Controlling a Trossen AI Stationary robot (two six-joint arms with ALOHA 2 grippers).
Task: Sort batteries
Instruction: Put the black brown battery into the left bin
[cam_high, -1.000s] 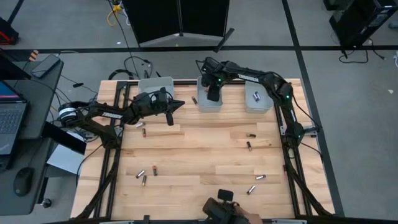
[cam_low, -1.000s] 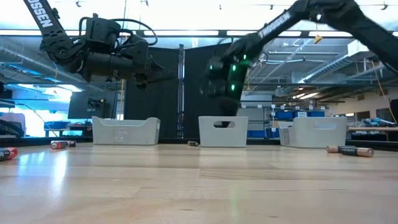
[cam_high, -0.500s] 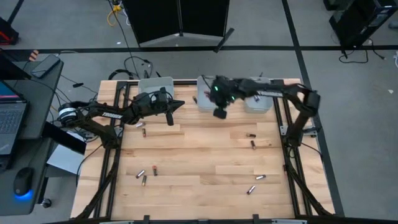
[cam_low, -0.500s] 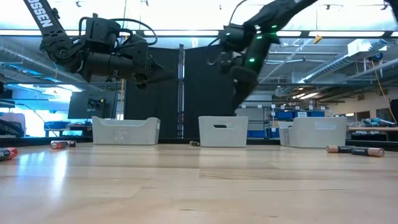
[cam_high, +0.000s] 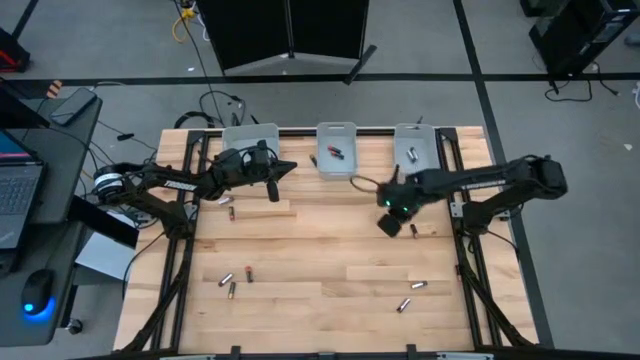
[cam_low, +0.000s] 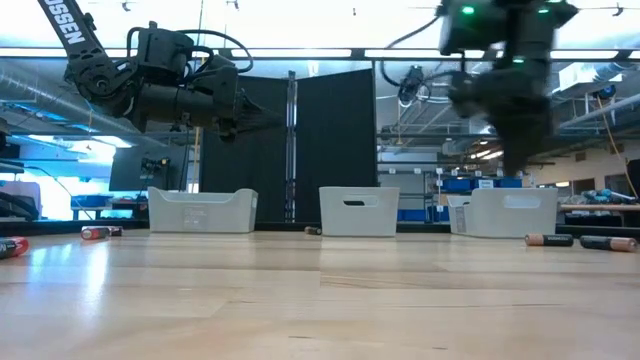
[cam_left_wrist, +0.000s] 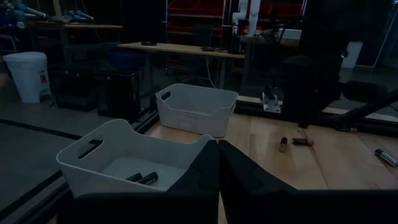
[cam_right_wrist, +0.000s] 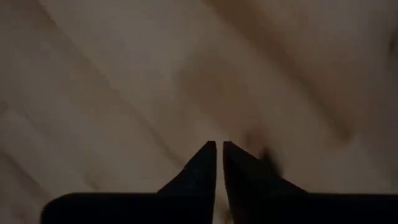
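Observation:
Small batteries lie scattered on the wooden table: three at the near left (cam_high: 232, 283), two at the near right (cam_high: 411, 295), two just on the near side of my left arm and one (cam_high: 413, 230) just right of my right gripper. Others lie in the middle bin (cam_high: 336, 152) and the right bin (cam_high: 411, 153). My right gripper (cam_high: 388, 224) points down over the table's right half, its fingertips (cam_right_wrist: 218, 144) almost together with nothing between them. My left gripper (cam_high: 288, 168) hangs level and shut (cam_left_wrist: 217, 144) near the left bin (cam_high: 250, 140).
Three translucent bins stand in a row along the far edge. One battery (cam_high: 313, 160) lies on the table just left of the middle bin. The middle of the table is bare wood. Black frame rails run along the left and right edges.
My right gripper has swung from above the middle bin toward the table's near and right side, and now hangs over the boards of the right half. It has rolled about its own axis on the way. A dark object at the near edge has left the view.

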